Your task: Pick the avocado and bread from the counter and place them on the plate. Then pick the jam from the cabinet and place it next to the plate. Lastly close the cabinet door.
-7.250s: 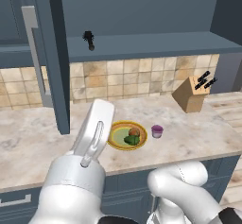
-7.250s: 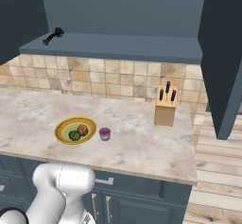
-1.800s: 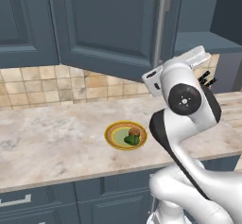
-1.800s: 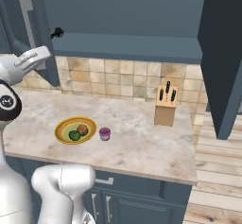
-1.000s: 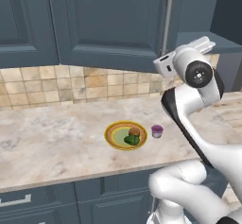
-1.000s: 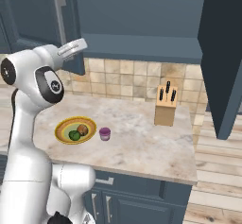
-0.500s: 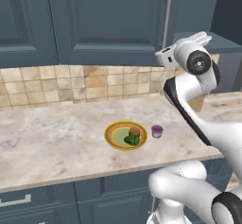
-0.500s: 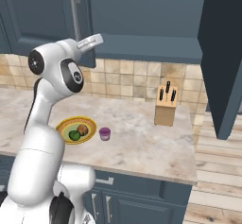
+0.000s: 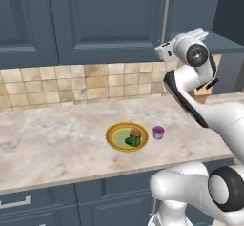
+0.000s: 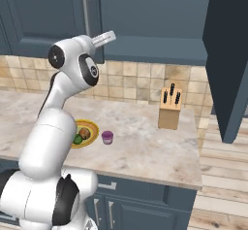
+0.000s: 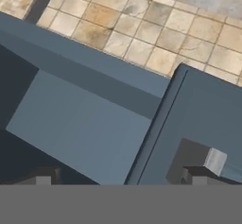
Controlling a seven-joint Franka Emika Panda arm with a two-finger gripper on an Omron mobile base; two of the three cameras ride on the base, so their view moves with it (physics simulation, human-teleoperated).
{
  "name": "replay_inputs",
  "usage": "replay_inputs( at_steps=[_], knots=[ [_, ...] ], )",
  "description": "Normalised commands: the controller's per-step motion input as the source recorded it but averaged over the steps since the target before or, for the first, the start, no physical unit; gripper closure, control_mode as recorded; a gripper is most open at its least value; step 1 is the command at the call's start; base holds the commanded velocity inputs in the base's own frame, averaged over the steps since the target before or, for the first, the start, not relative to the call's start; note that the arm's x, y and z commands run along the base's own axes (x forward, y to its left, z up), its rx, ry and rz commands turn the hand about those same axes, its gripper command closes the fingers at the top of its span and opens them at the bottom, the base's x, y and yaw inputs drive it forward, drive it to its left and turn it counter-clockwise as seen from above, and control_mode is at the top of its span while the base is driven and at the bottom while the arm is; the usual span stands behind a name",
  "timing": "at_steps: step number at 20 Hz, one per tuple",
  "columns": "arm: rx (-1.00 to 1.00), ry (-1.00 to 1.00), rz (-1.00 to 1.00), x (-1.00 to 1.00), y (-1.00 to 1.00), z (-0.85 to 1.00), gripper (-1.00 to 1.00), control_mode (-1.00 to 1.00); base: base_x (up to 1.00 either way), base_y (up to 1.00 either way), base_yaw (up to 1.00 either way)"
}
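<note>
Door (image 9: 109, 20) has swung nearly shut since a second ago; your gripper (image 11: 118, 178) has followed it, fingers spread wide, grasping nothing. Jam (image 9: 158, 132) sits at the plate's (image 9: 114, 141) three o'clock, avocado (image 9: 133, 141) and bread (image 9: 135, 133) on it.

You've got a tan and beige tiled backsplash (image 9: 90, 84) running along the wall, a wooden knife block (image 10: 170, 109) standing in front of it, and light wood plank floor (image 10: 220, 185) off to the right.
</note>
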Motion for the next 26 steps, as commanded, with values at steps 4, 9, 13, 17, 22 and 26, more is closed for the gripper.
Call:
replay_inputs(
  at_steps=[4,9,13,17,22,26],
  knots=[
    [0.02,0.00,0.02,0.56,-0.17,0.00,-1.00,-1.00,0.00,0.00,0.00],
    [0.02,0.00,0.02,0.50,-0.17,0.00,-1.00,-1.00,0.00,0.00,0.00],
    [0.02,0.00,0.02,0.34,-0.13,0.00,-1.00,-1.00,0.00,0.00,0.00],
    [0.06,0.00,0.00,-0.03,-0.09,0.06,-1.00,-1.00,0.00,0.00,0.00],
    [0.08,-0.05,0.00,-0.48,-0.17,0.15,-1.00,-1.00,0.00,0.00,0.00],
    [0.09,-0.07,0.00,-0.54,-0.23,0.15,-1.00,-1.00,0.00,0.00,0.00]
  ],
)
